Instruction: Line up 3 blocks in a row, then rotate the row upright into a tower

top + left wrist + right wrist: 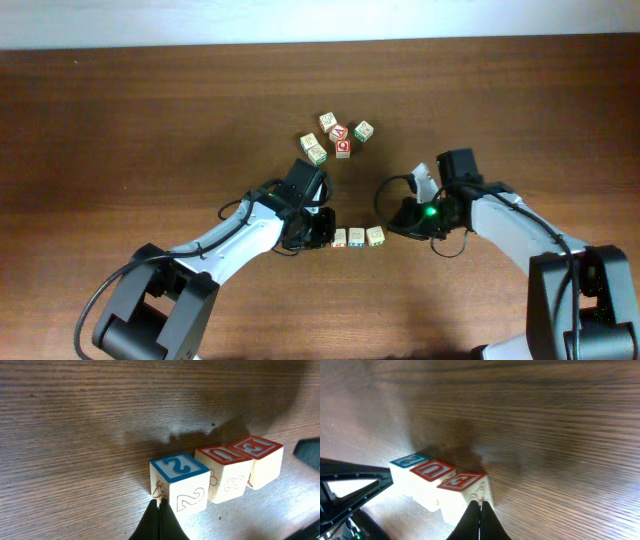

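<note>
Left pincer (160, 522) sits by blue-topped beige block (179, 485), red-topped pair (223, 456) alongside.

Clad in smooth white shells along the left arm (235, 238) and the right arm (520, 222), with black joint housings and bulky black blocks at the near ends. Strung with thin black cables (378, 198) looping beside each wrist. Marked by a small glowing green lamp (430, 212) on the right wrist. Tipped with matte black fingers tapering to a slim point on the left pincer (159, 512) and the right pincer (480, 510).
</note>
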Robot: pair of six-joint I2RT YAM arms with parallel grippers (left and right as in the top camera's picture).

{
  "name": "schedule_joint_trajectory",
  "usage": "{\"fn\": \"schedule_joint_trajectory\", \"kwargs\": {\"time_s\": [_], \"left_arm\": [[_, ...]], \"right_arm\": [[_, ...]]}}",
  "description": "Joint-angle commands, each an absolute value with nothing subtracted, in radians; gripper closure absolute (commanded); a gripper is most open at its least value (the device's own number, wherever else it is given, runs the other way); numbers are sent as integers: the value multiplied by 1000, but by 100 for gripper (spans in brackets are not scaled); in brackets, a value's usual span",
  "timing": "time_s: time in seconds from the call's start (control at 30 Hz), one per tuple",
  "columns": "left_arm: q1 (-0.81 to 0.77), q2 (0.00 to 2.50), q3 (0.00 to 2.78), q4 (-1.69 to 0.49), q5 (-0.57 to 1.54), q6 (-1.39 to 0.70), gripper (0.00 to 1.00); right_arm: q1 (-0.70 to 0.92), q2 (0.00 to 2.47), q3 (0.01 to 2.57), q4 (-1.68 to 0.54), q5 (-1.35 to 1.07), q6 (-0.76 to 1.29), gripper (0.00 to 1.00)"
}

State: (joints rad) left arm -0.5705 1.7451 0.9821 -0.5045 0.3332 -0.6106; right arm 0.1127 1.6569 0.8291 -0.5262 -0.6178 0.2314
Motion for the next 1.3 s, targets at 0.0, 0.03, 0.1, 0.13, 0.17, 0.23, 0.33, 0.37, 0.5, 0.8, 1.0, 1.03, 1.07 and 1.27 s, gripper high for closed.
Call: {"fn": "schedule_joint_trajectory", "kwargs": {"time_s": [0.0,0.03,0.1,0.13,0.17,0.23,0.33,0.37,0.5,0.8,1.0,1.03,1.07,1.27], "left_arm": [[-575,1751,998,-505,347,-617,100],[-575,1751,998,-505,347,-617,100],[-575,1751,998,-501,347,-617,100],[-575,1751,998,-501,347,-617,100],[-575,1751,998,-501,347,-617,100],[-575,1751,998,-498,347,-617,100],[-575,1751,998,-498,347,-617,100],[-575,1751,998,-498,347,-617,100],[-575,1751,998,-496,348,-617,100],[-580,1752,998,-494,336,-614,100],[-580,1752,998,-494,325,-637,100],[-580,1751,998,-494,325,-636,100],[-580,1752,998,-495,325,-636,100],[-580,1752,998,-493,325,-636,100]], "right_arm": [[33,1630,839,-569,-646,187,96],[31,1632,839,-575,-641,168,96],[63,1673,836,-580,-617,165,96],[93,1698,836,-576,-633,166,96],[132,1716,836,-555,-642,177,96],[145,1724,836,-546,-640,197,96],[146,1724,836,-546,-653,196,96],[166,1724,836,-540,-654,196,96],[196,1724,836,-516,-654,200,95],[221,1724,836,-509,-589,271,96],[221,1731,837,-488,-709,160,96],[223,1731,837,-472,-753,142,96],[223,1730,837,-455,-785,132,96],[223,1701,844,-450,-805,137,96]]}}
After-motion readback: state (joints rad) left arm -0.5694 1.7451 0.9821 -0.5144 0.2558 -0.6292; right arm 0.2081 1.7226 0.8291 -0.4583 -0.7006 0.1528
